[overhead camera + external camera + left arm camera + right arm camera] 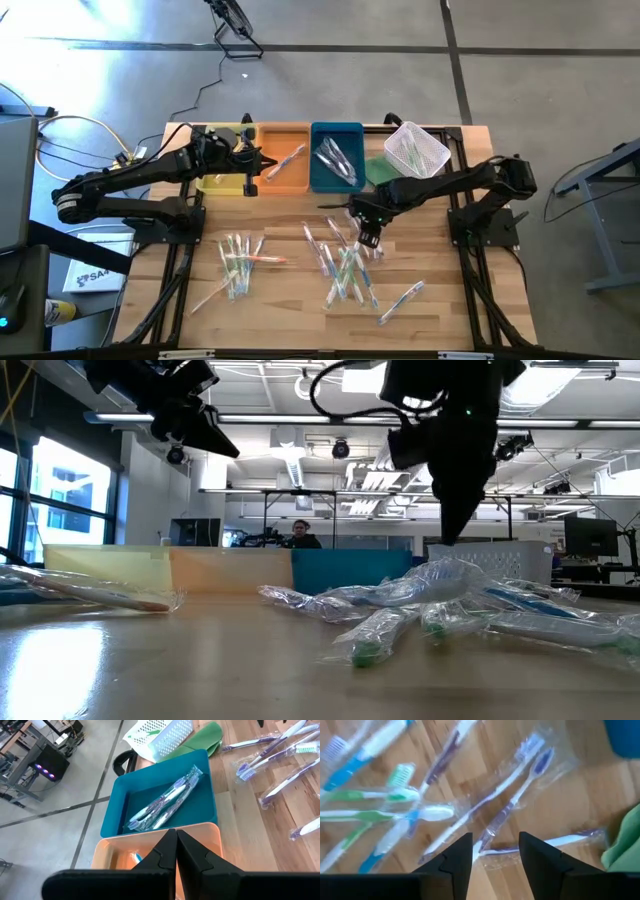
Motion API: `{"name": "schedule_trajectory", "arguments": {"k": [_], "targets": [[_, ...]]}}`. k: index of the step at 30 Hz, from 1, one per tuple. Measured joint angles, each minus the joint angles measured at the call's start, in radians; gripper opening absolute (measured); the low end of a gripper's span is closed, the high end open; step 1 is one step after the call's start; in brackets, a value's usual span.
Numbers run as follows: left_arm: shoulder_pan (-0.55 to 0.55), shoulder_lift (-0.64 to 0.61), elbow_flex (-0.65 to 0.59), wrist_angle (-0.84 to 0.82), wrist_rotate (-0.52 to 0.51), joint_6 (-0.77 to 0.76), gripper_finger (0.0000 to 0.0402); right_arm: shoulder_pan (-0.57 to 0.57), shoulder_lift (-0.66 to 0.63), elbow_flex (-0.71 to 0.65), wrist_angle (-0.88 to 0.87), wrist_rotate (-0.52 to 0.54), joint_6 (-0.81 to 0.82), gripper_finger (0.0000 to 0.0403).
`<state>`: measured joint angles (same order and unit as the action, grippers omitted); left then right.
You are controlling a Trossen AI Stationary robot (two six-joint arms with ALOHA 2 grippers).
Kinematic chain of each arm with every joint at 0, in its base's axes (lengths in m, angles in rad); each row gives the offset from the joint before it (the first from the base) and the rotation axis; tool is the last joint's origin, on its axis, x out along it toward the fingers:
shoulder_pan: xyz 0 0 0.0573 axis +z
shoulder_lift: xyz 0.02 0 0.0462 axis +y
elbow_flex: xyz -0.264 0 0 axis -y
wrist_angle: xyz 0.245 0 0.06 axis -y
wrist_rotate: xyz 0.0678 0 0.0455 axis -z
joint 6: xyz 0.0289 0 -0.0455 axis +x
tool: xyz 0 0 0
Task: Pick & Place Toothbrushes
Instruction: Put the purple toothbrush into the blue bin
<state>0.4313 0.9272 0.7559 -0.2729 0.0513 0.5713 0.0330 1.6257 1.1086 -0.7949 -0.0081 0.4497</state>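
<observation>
Wrapped toothbrushes lie flat on the wooden table in a left pile (240, 262) and a middle pile (345, 268), with one more apart (400, 298). Others lie in the orange tray (284, 160) and the blue tray (165, 802). My right gripper (369, 238) (495, 852) points down, open, just over the far edge of the middle pile. A purple-handled toothbrush (506, 814) runs under the gap between its fingers. My left gripper (176, 837) is shut with nothing in it and hangs over the orange tray (210, 832).
A yellow tray (222, 160), the orange tray (300, 178) and the blue tray (322, 180) stand in a row at the far edge. A white mesh basket (416, 150) and a green cloth (380, 170) sit to their right. Bare wood lies along the near edge (300, 325).
</observation>
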Motion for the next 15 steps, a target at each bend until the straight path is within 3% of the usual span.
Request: {"name": "schedule_trajectory", "arguments": {"k": [15], "targets": [[0.000, 0.000, 0.000, 0.000, 0.000, 0.000, 0.0006, 0.025, 0.000, -0.099, 0.129, -0.027, 0.016, 0.0157]]}}
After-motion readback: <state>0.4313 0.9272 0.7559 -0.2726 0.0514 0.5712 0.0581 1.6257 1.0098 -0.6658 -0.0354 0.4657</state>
